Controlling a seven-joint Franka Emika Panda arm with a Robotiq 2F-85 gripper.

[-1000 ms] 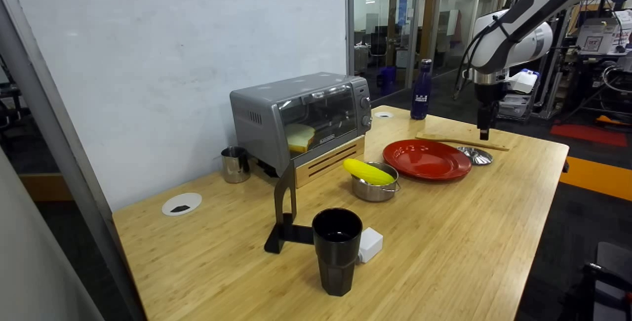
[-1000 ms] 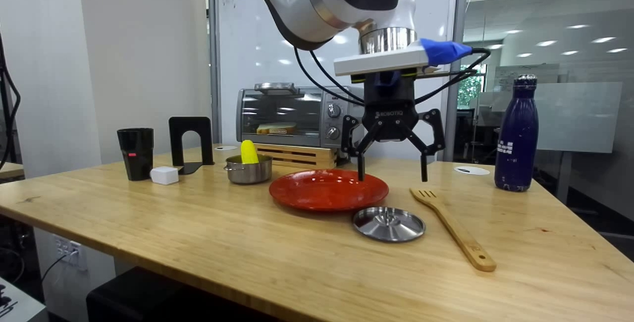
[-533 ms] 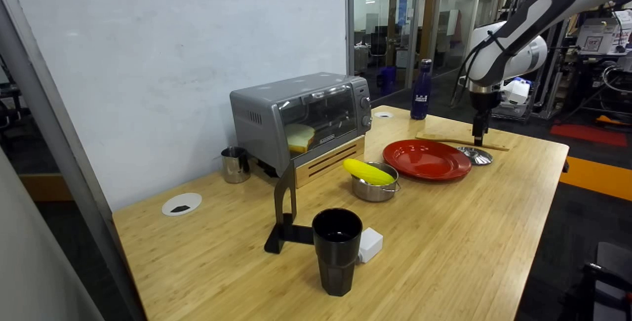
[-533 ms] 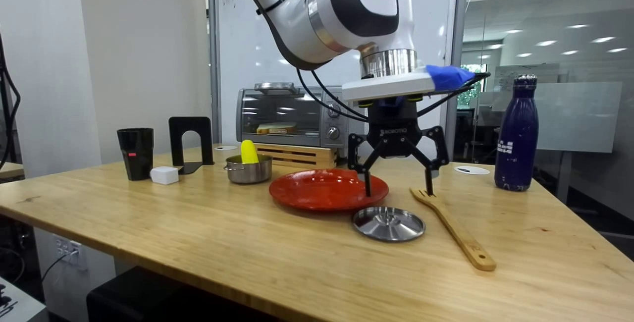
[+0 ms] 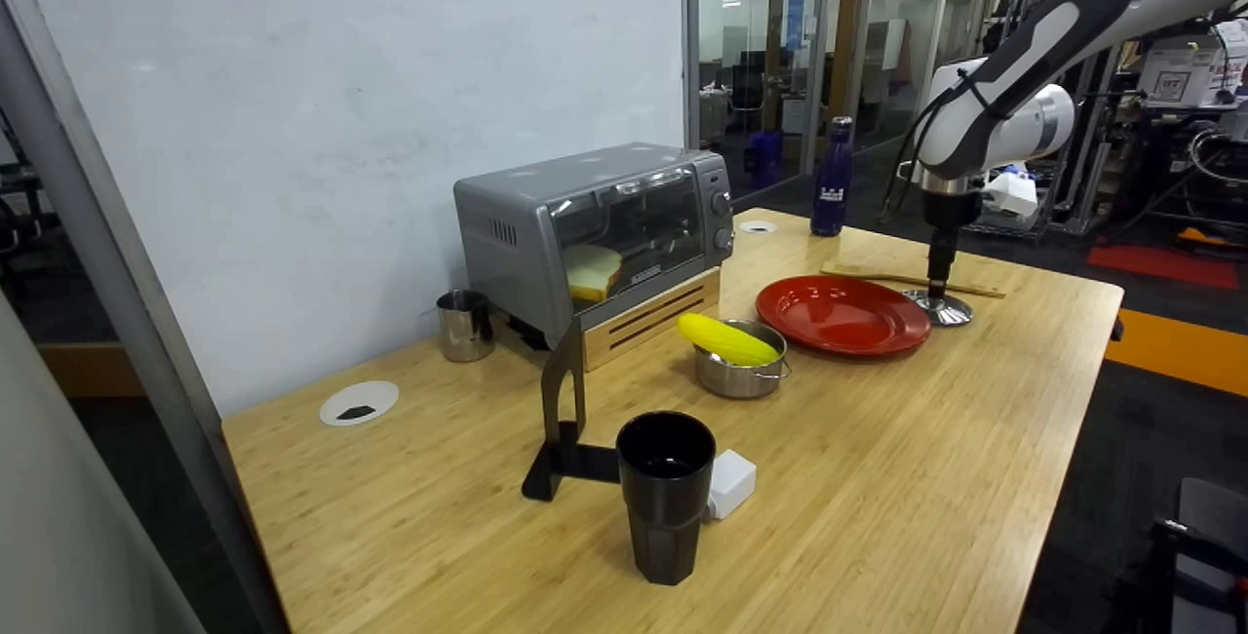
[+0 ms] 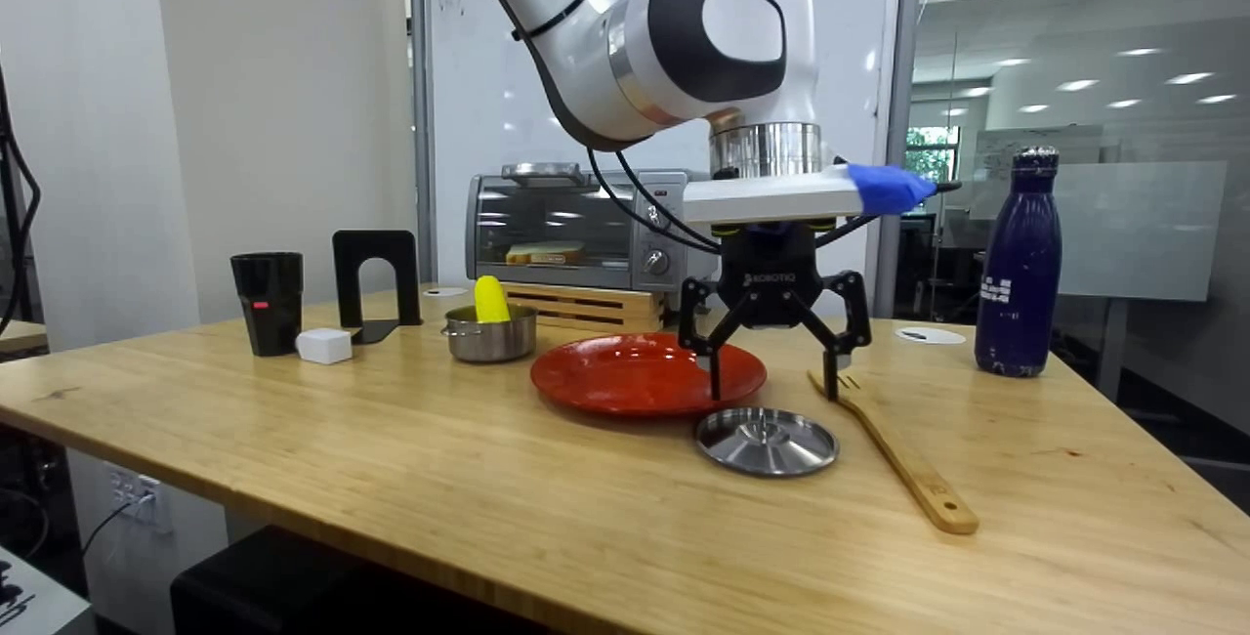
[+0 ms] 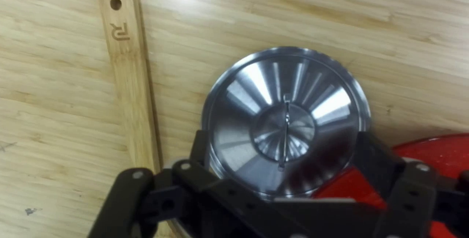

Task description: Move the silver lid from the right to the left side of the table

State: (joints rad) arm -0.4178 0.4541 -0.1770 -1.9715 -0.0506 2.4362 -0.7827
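The silver lid (image 6: 767, 456) is round and shiny with a thin upright handle. It lies flat on the wooden table (image 6: 391, 488), close to the red plate's rim; I cannot tell if they touch. It also shows in an exterior view (image 5: 956, 313) and in the wrist view (image 7: 238, 121). My gripper (image 6: 773, 399) is open and empty, pointing down, low at the lid. In the wrist view my gripper (image 7: 281, 135) has its fingertips spread to either side of the lid's handle, near the lid's outer edges. The lid's lower edge is partly hidden by the gripper there.
The red plate (image 6: 625, 376) lies beside the lid, the wooden spatula (image 6: 908, 464) on its opposite side. A metal bowl with yellow fruit (image 6: 493, 340), black cup (image 6: 269, 303), white block (image 6: 324, 346), black bookend (image 6: 376, 274), toaster oven (image 6: 557, 230) and blue bottle (image 6: 1020, 274) stand around.
My gripper has come down and closer to the lid, with its fingers staying open. The lid and the other objects have not moved.
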